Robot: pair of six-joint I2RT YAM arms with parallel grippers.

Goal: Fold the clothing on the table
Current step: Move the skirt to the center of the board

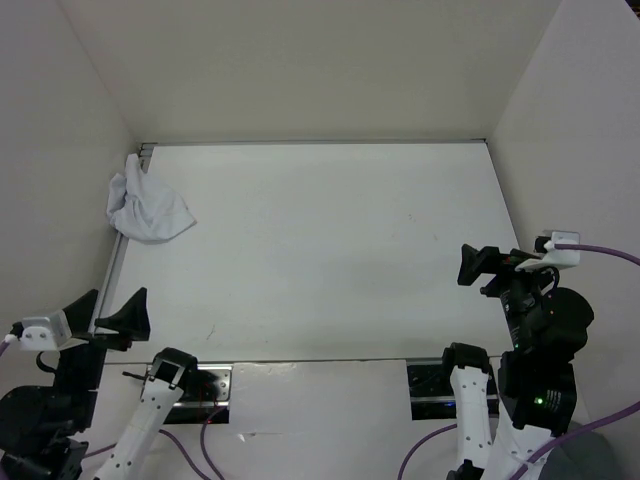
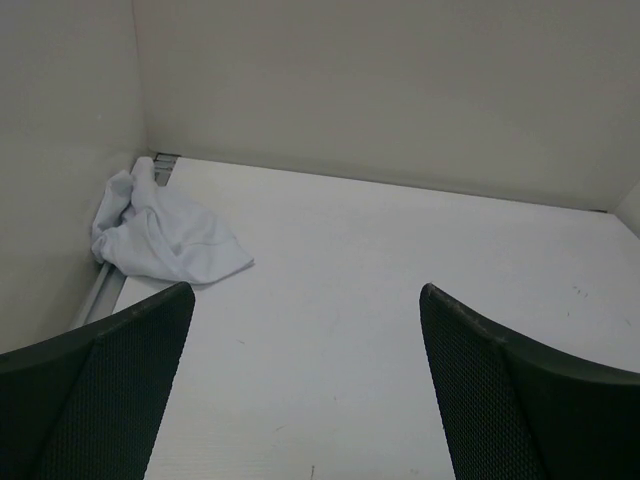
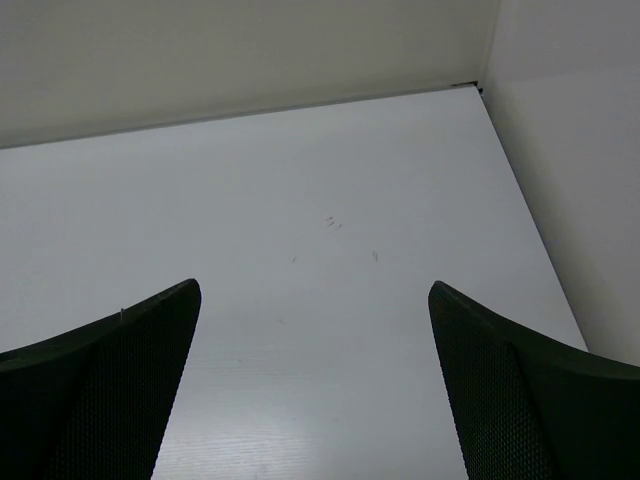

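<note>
A crumpled white fabric garment (image 1: 148, 210) lies in the far-left corner of the matte white desk (image 1: 330, 250). The left jaws and right jaws stand released, holding nothing.

Premises: a robotics lab test cell, not a domestic or retail space. Evidence: a matte white surface (image 1: 330, 250) boxed in by plain white walls (image 1: 300, 60) on the left, far and right sides, with a metal strip (image 1: 320, 143) along its far edge. Two robot arms (image 1: 150, 410) are bolted to black base plates (image 1: 205, 382) at the near edge — purple cables (image 1: 600, 252) trail from them.
</note>
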